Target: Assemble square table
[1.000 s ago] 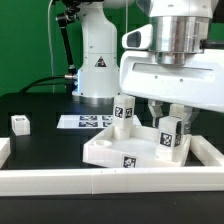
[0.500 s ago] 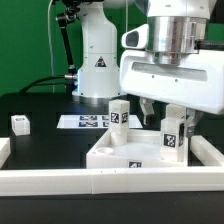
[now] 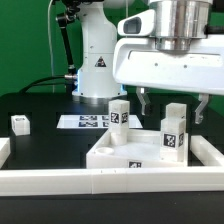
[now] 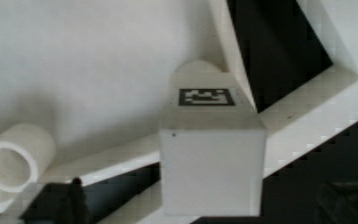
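Nearby — loose leg [image 3: 20, 123], marker board [image 3: 88, 122]

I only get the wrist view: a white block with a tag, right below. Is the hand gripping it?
Observer: No. The hand is open; its fingers stand clear of that leg on both sides.
Operator: Are there more blocks?
Observer: Yes, a second leg stands upright on the square table's slab, toward the exterior view's left.
Operator: Any others?
Observer: One small leg sits loose on the black table, away from the slab.
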Robot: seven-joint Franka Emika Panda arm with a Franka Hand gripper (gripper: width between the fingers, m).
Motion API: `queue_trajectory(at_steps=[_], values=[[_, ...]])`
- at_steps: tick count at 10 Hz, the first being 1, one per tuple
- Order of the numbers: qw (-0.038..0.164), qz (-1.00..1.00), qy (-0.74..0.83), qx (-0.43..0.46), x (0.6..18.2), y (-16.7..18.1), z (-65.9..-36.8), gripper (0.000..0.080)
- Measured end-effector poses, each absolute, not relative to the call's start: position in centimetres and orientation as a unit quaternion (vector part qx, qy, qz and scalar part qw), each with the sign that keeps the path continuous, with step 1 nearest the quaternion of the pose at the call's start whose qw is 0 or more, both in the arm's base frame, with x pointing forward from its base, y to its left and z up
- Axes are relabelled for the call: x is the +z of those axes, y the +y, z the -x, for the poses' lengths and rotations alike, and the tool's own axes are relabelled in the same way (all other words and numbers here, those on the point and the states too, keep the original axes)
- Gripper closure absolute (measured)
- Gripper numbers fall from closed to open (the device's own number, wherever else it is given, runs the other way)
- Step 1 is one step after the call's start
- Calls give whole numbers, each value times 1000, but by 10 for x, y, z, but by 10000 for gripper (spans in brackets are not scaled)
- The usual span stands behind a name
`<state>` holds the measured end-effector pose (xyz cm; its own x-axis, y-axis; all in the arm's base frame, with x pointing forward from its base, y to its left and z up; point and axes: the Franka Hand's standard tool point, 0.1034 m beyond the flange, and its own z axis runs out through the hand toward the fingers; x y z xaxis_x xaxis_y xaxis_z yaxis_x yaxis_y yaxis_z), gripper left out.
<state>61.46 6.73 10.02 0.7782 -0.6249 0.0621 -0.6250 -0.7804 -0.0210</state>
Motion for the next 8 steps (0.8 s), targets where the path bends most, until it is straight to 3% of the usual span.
queue_trajectory(at_steps=[4,8], values=[[5,-953,-301,33,100,66,-614,150],[3,-994,-105,29,120,27,-595,150]])
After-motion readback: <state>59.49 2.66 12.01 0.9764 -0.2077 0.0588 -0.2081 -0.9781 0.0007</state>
